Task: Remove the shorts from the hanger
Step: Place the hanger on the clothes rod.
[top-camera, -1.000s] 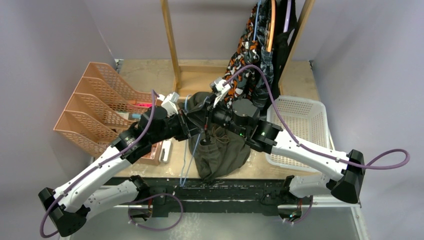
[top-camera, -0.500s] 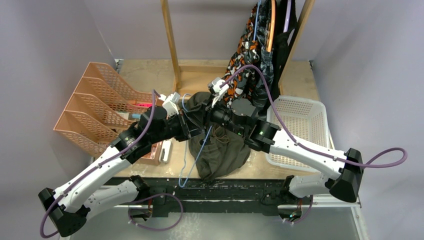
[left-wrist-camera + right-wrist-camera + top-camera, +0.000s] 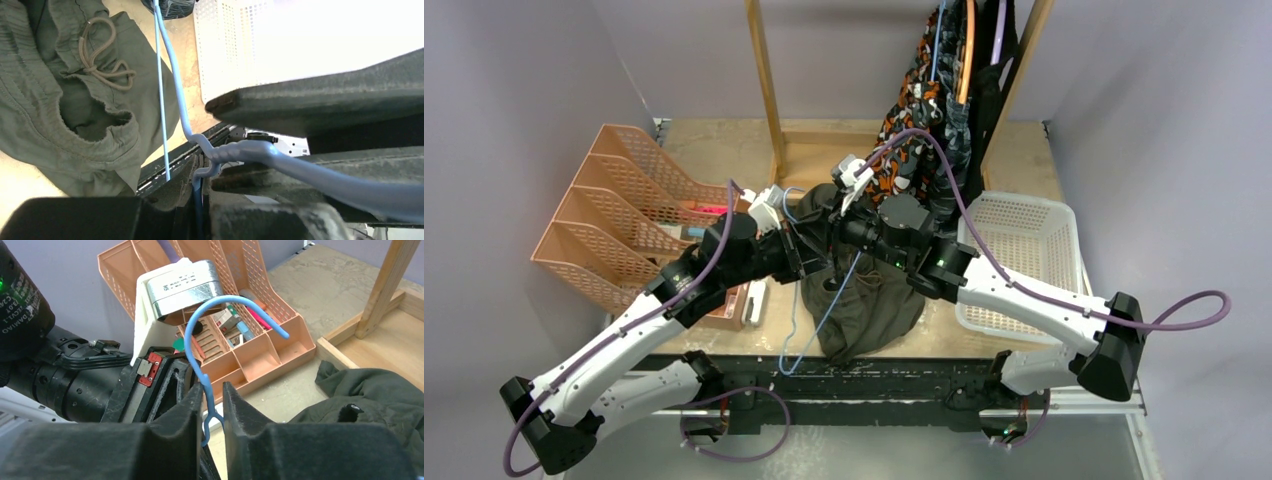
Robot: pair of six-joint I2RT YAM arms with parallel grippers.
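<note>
- Two grippers met over the middle of the tan wooden table point(image 3: 714, 150), both at one thin light-blue wire hanger point(image 3: 245, 149).
- My left gripper point(image 3: 219, 147) was clamped tight on the hanger's shoulder, just below the twisted neck, with the wire pinned between its dark pads.
- My right gripper point(image 3: 212, 387) had its jaws slightly parted. The hanger's neck stood in the gap, and the wire looked thinner than that gap, so I read it as not pinched.
- From the right wrist camera, the hanger's hook arched up and to the right above the fingers.
- The plain olive-green shorts point(image 3: 864, 300) lay heaped on the table between the arms, near the near edge, with their tan drawstring point(image 3: 102, 62) showing.
- The blue wire ran across the left side of the heap towards the near edge. I could not tell whether it was threaded through the fabric.
- Three more pairs hung from the pale wooden rack point(image 3: 764, 80) at the far right: orange-black-white camouflage shorts point(image 3: 902, 130), dark grey-blue camouflage shorts point(image 3: 951, 150) and plain black shorts point(image 3: 986, 100).
- A white perforated plastic basket point(image 3: 1024, 240) sat on the right of the table.
- A salmon-coloured slotted file tray point(image 3: 614, 200) sat on the left.
</note>
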